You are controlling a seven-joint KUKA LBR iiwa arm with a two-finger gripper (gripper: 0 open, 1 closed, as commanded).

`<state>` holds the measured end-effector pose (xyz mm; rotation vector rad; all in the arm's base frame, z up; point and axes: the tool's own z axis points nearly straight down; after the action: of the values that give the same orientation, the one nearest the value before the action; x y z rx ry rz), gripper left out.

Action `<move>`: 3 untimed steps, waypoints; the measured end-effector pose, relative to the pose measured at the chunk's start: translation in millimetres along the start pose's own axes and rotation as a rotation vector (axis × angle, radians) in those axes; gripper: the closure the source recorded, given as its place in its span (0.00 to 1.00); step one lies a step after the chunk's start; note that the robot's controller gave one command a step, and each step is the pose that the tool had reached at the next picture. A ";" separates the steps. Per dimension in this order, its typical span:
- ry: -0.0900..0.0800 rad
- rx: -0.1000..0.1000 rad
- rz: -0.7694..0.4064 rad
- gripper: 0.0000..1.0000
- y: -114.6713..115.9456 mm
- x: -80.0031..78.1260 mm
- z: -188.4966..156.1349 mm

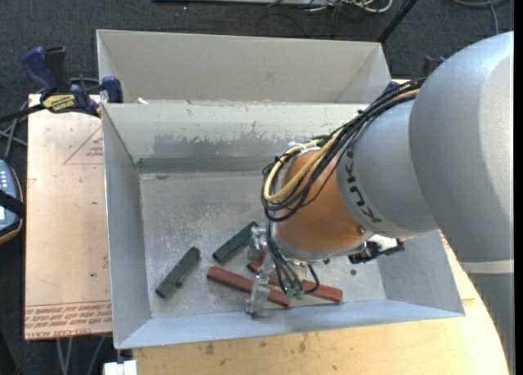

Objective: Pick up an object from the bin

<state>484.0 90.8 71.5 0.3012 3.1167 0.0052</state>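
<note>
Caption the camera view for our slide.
Pincer low over red-brown bars by the bin's front wall; two green blocks lie left.

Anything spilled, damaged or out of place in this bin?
Nothing stands out. Two green bars and some red-brown bars lie loose on the bin floor, all inside; the gripper is low over the red-brown ones.

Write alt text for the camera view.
The gripper sits low over a long red-brown bar near the front wall of the grey bin. One dark green block lies beside it, a second green block farther left in the view.
</note>
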 end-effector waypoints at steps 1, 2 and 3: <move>0.001 0.001 -0.104 0.00 4.8 -6.5 3.0; 0.011 0.002 -0.001 1.00 1.0 -0.1 -0.3; 0.011 0.002 -0.001 1.00 1.0 -0.1 -0.3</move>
<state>484.3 91.7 71.9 0.3014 3.1274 0.0033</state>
